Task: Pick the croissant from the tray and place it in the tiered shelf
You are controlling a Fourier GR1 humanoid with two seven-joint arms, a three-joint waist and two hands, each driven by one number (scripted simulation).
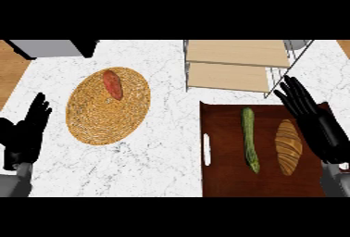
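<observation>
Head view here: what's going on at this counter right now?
Nothing is held yet. The croissant lies on the dark wooden tray, beside a cucumber. The right robot hand is open, fingers straight, over the tray's right edge next to the croissant, not gripping it. The tiered shelf stands just beyond the tray. The left robot hand rests open at the left edge. A reddish sweet potato sits on a woven mat.

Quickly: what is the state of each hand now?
Left hand: open, holding nothing.
Right hand: open, holding nothing, beside the croissant.
</observation>
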